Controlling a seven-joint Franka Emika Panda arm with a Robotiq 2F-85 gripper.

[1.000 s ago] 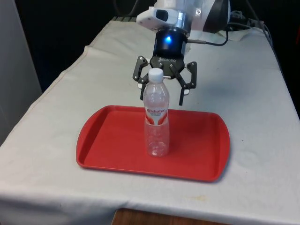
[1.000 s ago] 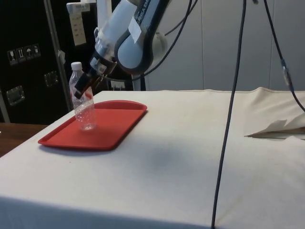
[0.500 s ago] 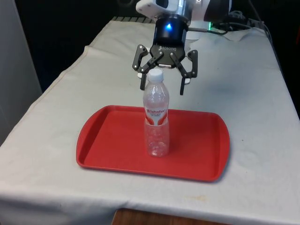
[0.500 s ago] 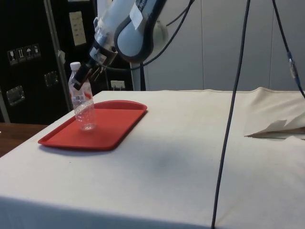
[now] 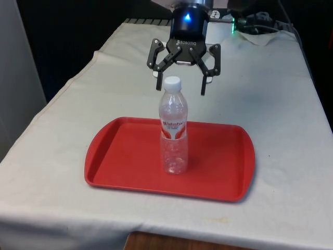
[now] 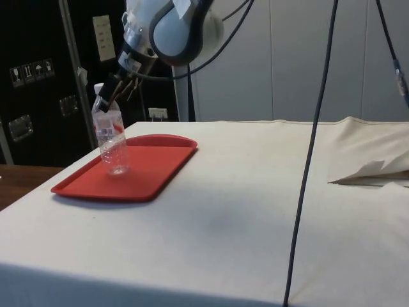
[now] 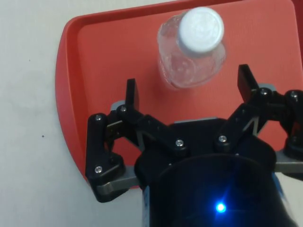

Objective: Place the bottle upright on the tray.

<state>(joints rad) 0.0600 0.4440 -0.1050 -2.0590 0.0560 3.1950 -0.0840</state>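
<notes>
The black two-finger pincer hangs above and just behind the cap of the bottle, its fingers spread wide apart and holding nothing. In the front view the two fingertips sit level with the white cap, one on each side of it, with clear air between each tip and the bottle. The wrist view looks straight down past the splayed fingers and shows what the other views cannot: the cap and shoulders of the bottle lie beyond the fingertips, not between them, so the pincer touches nothing. The side view shows the fingers tilted, their tips near the bottle's neck, but from there it is hard to tell whether they are clear of it.

One clear plastic water bottle with a white screw cap and a red-lettered label stands upright on one flat red plastic tray with rounded corners and a low rim. In the front view the bottle stands about midway across the tray, a little nearer its front edge than its far edge. The side view puts the bottle towards the near-left part of the tray. It looks empty.

The tray lies on a white cloth over the table, near the table's front edge in the front view. In the side view the cloth stretches well to the right of the tray, and is rumpled into one raised fold at the far right.
</notes>
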